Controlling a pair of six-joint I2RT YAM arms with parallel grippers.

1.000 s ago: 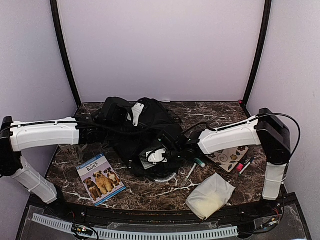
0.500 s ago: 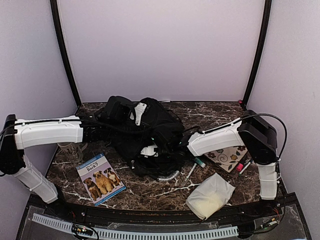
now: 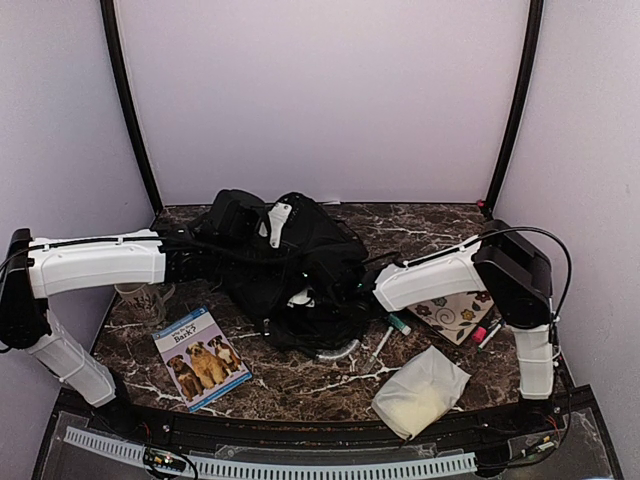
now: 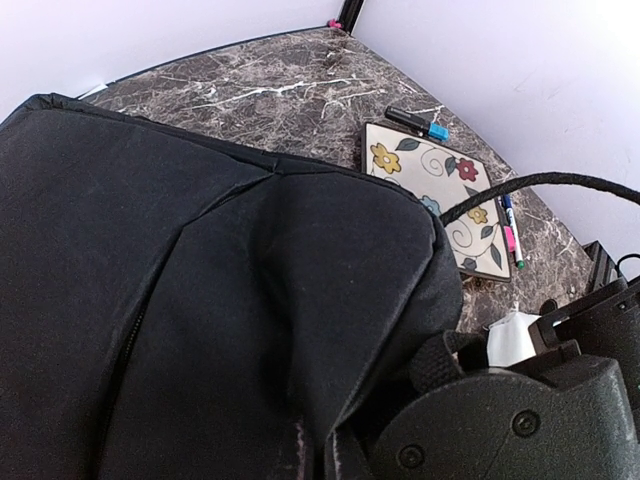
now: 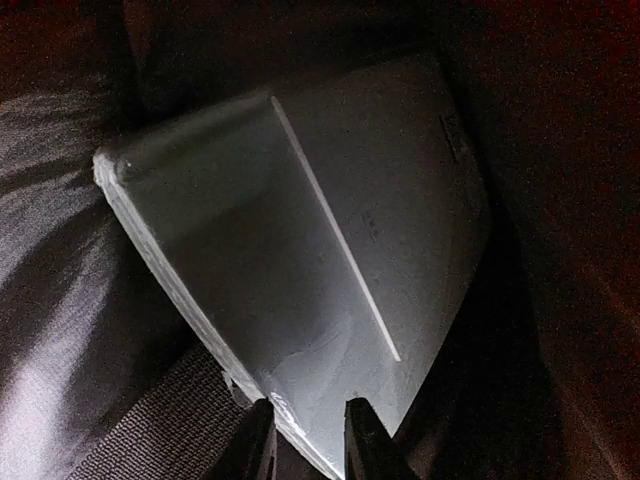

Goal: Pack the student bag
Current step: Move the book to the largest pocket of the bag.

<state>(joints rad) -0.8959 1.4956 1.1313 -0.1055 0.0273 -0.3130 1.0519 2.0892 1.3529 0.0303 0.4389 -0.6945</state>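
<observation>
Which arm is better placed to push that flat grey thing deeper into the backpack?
Right. The right hand is open at a corner of the flat grey item inside the student bag; the left arm is outside, against the bag's top.

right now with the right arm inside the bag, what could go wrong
The right jaws are open at a corner of the pale flat item, so it may twist or slip. Folds of the student bag crowd it and could snag it. The teal-capped marker lies close beside the right arm and might get swept aside.

The dog book's (image 3: 201,358) cover reads "Bark"
</observation>
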